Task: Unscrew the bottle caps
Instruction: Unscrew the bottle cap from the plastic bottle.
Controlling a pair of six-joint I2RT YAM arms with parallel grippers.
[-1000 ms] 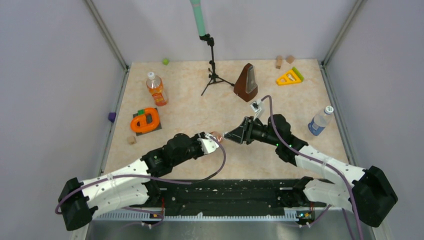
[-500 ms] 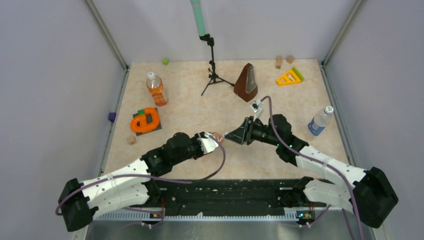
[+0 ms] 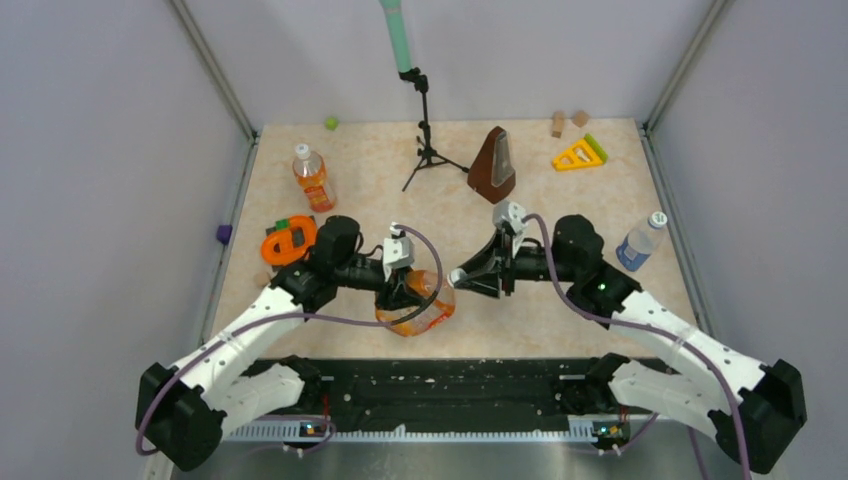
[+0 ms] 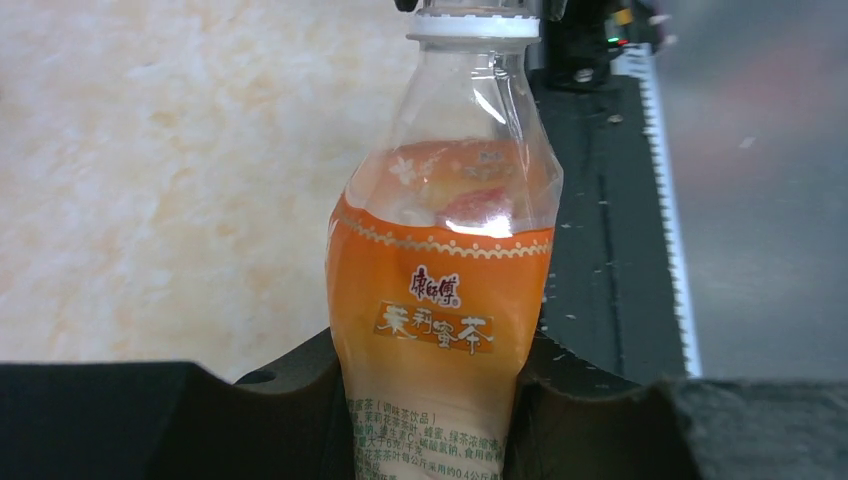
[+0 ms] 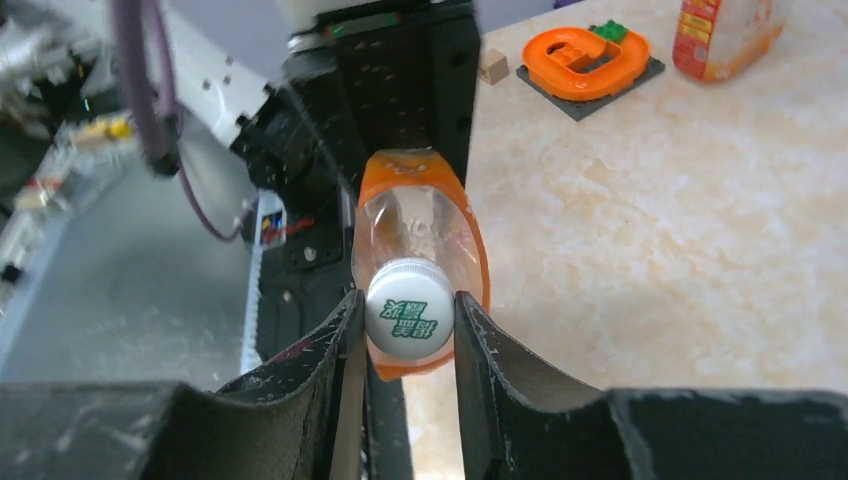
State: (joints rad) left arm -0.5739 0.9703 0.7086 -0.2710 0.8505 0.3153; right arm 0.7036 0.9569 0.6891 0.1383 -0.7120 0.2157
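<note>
Seen from above, the squat bottle of orange drink is between the two arms, at about 6 o'clock from the middle of the worktop. It is tipped over with its neck toward 2 o'clock. The left arm reaches it from 9 o'clock, but its wrist covers the grip, so the hold is hard to read there.

The left wrist view settles it. The left jaws are closed on the labelled lower half of the bottle, with black fingers pressing in from both sides. The white cap sits on the neck, cut off by the top edge of the frame.

Only the right wrist view shows the cap end-on, with green print on its face. The right jaws pinch it, their fingers meeting it at 9 and 3 o'clock. Whether the cap is loose on its thread cannot be told, and the bottle's base is hidden behind the left jaws.

Two more bottles stand upright and capped in the top view — a slim bottle of orange drink at 10 o'clock and a clear bottle with a blue label at 3 o'clock. A brown metronome stands at 1 o'clock. In the right wrist view only the foot of the slim bottle shows at the top edge, near an orange toy.
</note>
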